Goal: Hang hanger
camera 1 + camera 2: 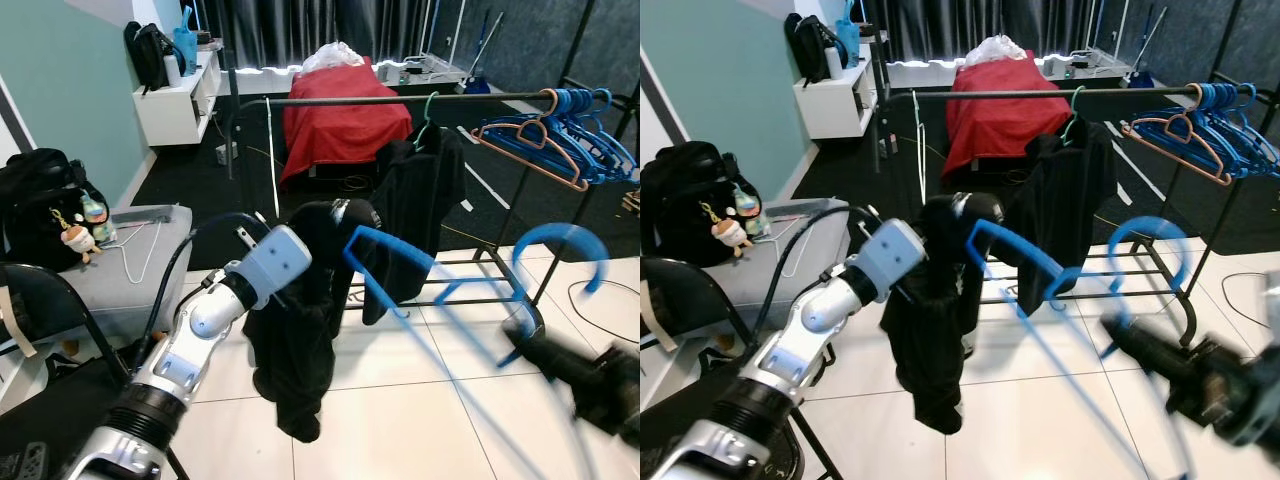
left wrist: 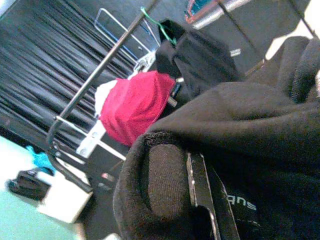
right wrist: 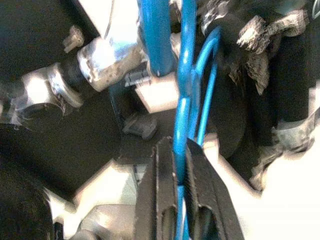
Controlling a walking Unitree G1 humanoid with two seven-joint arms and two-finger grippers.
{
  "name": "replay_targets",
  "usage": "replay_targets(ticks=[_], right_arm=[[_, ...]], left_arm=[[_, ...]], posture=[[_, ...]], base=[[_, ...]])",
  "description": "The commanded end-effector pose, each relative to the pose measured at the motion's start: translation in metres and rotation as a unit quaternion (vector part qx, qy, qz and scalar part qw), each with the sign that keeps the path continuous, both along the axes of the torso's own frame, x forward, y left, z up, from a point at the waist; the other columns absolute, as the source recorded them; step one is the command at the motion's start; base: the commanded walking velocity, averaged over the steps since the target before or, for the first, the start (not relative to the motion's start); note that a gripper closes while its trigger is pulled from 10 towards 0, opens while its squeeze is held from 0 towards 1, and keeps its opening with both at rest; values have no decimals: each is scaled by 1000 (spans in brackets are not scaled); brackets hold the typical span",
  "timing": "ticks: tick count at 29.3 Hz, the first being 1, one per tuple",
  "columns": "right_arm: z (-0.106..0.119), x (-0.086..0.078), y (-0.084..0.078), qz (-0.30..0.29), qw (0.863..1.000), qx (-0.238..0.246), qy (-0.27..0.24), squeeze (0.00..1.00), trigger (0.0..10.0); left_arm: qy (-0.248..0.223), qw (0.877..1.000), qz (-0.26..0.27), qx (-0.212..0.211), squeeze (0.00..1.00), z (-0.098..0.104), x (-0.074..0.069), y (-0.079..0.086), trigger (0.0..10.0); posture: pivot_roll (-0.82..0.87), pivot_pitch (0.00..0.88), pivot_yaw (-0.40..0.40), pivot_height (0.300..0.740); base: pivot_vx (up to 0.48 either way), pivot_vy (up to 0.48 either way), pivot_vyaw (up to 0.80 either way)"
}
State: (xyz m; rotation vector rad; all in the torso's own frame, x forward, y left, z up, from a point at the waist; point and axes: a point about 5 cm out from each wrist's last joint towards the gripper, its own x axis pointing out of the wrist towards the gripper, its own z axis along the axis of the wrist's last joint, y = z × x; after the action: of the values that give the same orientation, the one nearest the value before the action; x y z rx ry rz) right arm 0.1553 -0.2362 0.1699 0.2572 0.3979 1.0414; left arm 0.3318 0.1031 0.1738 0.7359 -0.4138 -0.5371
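Right gripper [image 3: 180,200]: black fingers clamped on the wire of the blue hanger [image 1: 400,270], low at the near right, blurred in the head views.
Blue hanger: held up in mid-air, hook [image 1: 560,245] curling up on the right, far corner in front of the black garment [image 1: 300,330]; in front of the rack, not on the rail.
Left gripper [image 2: 200,200]: closed on a fold of the black garment.
Black garment: draped over the left gripper, hanging down toward the white tile floor [image 1: 420,400].
Clothes rail [image 1: 400,99]: black bar across the far side, a dark jacket [image 1: 425,190] hanging at its middle on a green hook.
Hanger bunch [image 1: 570,130]: blue and one orange, crowded at the rail's right end.
Grey seat [image 1: 120,270]: left, with a white cable lying on it.
Red cover [image 1: 340,120]: far behind the rail.
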Motion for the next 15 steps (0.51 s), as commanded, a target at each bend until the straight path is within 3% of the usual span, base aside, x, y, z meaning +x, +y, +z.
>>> replay_targets(ticks=[1,2,3,4,5,6,8,9,10,12,14,15], right_arm=[[8,0,11,35,999,30,-22,0,0],[8,0,11,35,999,30,-22,0,0],[21,4,11,27,995,75,-51,0,0],[21,4,11,27,995,75,-51,0,0],[41,12,2,0,987,124,-103,0,0],[61,18,-9,-33,972,178,-148,0,0],[38,21,-5,-39,993,60,-93,0,0],[20,15,1,-11,998,3,-57,0,0],[8,8,4,14,999,-31,-35,0,0],[4,5,6,26,999,-38,-28,0,0],[24,11,5,-3,995,70,-75,0,0],[38,25,-9,-70,985,116,-110,0,0]], left_arm=[[-52,998,1,26,0,14,2,-1,6314],[-52,998,1,26,0,14,2,-1,6314],[-61,997,-1,40,0,15,2,-2,7176],[-61,997,-1,40,0,15,2,-2,7176],[-70,996,-5,59,0,13,2,-4,10000],[-75,995,-8,67,0,12,1,-5,10000],[-91,993,-15,75,0,13,0,-9,10000],[-100,992,-15,71,0,16,0,-10,10000],[-106,992,-14,68,0,18,0,-11,10000],[-109,992,-14,65,0,19,0,-11,10000],[-122,990,-14,63,0,23,0,-12,10000],[-128,990,-18,58,0,26,-1,-15,10000]], posture=[[-239,0,23,740],[-239,0,23,740],[-236,0,22,740],[-236,0,22,740],[-238,0,25,740],[-245,0,27,740],[-250,0,28,740],[-254,0,24,740],[-254,0,24,740],[-254,0,24,740],[-246,0,22,740],[-253,0,29,740]], base=[[0,0,0],[0,0,0],[0,0,0],[0,0,0],[0,0,0],[0,0,0],[0,0,0],[0,0,0],[0,0,0],[0,0,0],[0,0,0],[0,0,0]])
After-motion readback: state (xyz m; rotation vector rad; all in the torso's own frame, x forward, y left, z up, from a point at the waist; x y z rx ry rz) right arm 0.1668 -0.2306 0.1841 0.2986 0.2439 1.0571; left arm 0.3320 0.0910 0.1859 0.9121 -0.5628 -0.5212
